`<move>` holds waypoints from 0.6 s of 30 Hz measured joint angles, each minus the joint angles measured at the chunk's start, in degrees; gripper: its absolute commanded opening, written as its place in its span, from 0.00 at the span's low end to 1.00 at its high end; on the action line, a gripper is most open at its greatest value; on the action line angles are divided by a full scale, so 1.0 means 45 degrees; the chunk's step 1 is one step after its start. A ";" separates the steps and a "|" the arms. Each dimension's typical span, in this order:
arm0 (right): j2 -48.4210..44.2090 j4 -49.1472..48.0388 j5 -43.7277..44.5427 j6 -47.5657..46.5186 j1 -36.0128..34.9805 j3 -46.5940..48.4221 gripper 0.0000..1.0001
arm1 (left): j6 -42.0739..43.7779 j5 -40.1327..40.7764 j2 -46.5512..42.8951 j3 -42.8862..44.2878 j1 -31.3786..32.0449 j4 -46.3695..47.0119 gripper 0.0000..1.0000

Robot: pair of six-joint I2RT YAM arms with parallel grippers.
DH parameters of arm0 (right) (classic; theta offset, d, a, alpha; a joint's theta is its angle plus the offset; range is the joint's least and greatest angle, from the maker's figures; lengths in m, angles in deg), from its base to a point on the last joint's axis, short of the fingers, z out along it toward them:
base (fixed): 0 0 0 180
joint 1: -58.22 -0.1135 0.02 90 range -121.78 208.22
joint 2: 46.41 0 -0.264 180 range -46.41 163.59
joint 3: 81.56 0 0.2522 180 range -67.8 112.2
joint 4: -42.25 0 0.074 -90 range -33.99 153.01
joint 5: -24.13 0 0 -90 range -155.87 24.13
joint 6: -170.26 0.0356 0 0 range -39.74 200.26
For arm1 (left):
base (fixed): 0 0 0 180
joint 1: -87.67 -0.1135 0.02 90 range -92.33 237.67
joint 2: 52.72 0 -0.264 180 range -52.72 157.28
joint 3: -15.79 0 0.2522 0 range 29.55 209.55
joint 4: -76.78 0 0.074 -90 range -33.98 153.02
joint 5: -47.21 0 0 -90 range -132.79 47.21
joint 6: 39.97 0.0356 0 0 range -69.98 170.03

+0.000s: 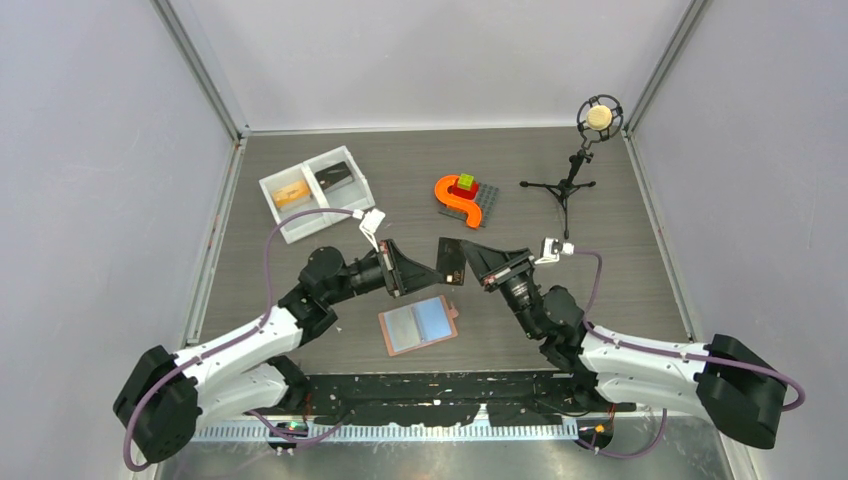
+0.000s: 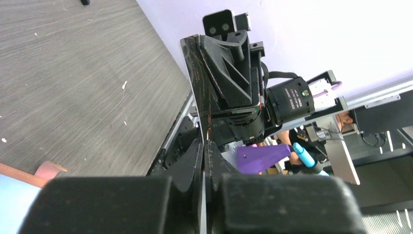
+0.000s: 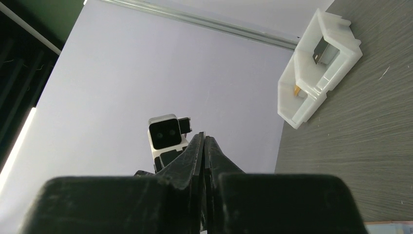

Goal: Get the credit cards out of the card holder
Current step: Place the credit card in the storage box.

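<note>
A dark credit card (image 1: 452,262) hangs in the air above the table, held between both grippers. My left gripper (image 1: 436,272) is shut on its left edge and my right gripper (image 1: 470,252) is shut on its right edge. In the left wrist view the card (image 2: 197,83) shows edge-on, running from my left gripper (image 2: 206,146) up to the right one's fingers (image 2: 229,73). My right gripper (image 3: 203,137) shows its jaws pressed together. The card holder (image 1: 420,325) lies spread open just below, with salmon-brown edges and light blue pockets facing up.
A white two-compartment tray (image 1: 279,205) stands at the back left, with a dark card in one half and a tan one in the other. An orange curved toy with a green block (image 1: 462,195) and a small microphone stand (image 1: 572,180) stand at the back.
</note>
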 measured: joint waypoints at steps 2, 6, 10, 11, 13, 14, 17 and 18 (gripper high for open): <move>-0.0005 -0.0199 -0.0019 0.0024 0.0000 -0.0141 0.25 | -0.0058 -0.0053 0.0000 0.0000 0.0000 0.0049 0.00; -0.0131 -0.0622 -0.1326 -0.1044 0.0554 -0.0515 0.48 | 0.0228 -0.0146 -0.0330 0.0000 -0.0044 -0.0437 0.00; -0.1005 0.0219 -0.5634 -0.2516 0.3434 -0.0840 0.58 | 0.1093 -0.0389 -0.1239 0.0078 -0.0267 -0.1953 0.00; -0.1365 0.0685 -0.6450 -0.2958 0.3973 -0.0831 0.59 | 0.1409 -0.0505 -0.1496 0.0151 -0.0316 -0.2550 0.00; -0.2438 0.2263 -0.8170 -0.4197 0.4935 -0.0661 0.60 | 0.1996 -0.0738 -0.1773 0.0364 -0.0359 -0.3580 0.00; -0.2934 0.3303 -0.8884 -0.4979 0.5163 -0.0423 0.61 | 0.2307 -0.0923 -0.1826 0.0505 -0.0379 -0.4104 0.00; -0.3925 0.6178 -1.0579 -0.7077 0.5309 0.0675 0.63 | 0.3152 -0.1588 -0.1846 0.0850 -0.0398 -0.5440 0.00; -0.4104 0.6999 -1.1108 -0.7762 0.5328 0.1132 0.63 | 0.3342 -0.1841 -0.1846 0.0918 -0.0398 -0.5799 0.00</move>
